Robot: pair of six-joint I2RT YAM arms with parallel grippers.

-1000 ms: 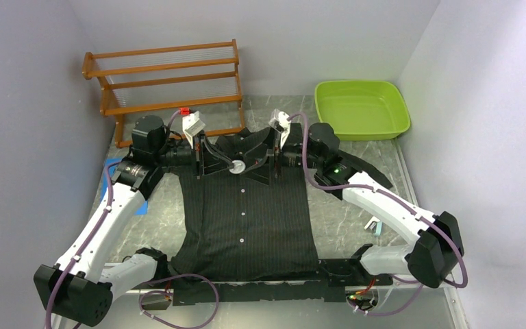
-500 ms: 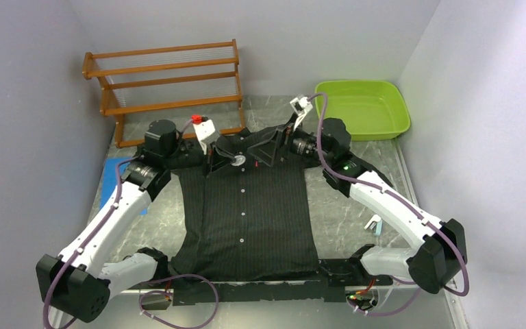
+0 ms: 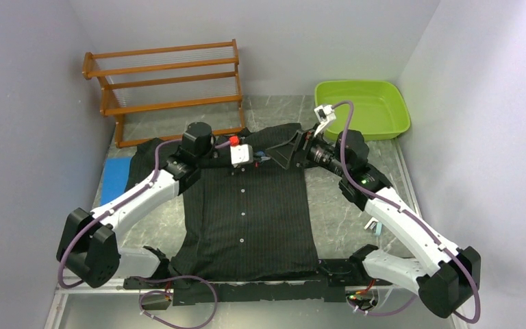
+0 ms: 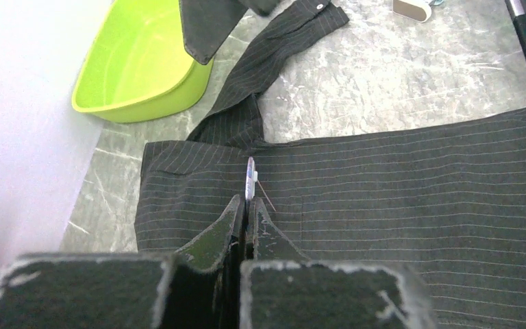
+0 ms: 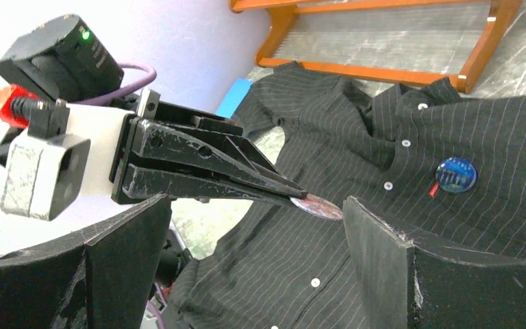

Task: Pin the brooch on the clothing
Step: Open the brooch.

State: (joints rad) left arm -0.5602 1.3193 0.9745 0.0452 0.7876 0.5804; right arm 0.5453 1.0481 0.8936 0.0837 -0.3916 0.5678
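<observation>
The clothing [image 3: 246, 219] is a black pinstriped shirt lying flat on the table, collar at the far end. My left gripper [image 4: 246, 200] is shut on the brooch [image 4: 250, 179], a thin round disc seen edge-on with its pin sticking out to the right. It hovers over the striped cloth [image 4: 418, 178]. The right wrist view shows the brooch [image 5: 317, 205] nipped at the tip of those shut fingers [image 5: 246, 179]. My right gripper [image 5: 257, 202] stands wide open around that spot and touches nothing. A second, blue round brooch [image 5: 456, 174] sits on the shirt [image 5: 315, 274] near the button line.
A wooden rack [image 3: 164, 75] stands at the back left and a lime-green tub [image 3: 359, 108] at the back right. A blue pad [image 3: 115, 177] lies left of the shirt. A small white and teal object [image 3: 373, 225] rests on the table to the right.
The right gripper opened wider and drew back to the right. The left arm swung right across the collar, carrying the brooch.
</observation>
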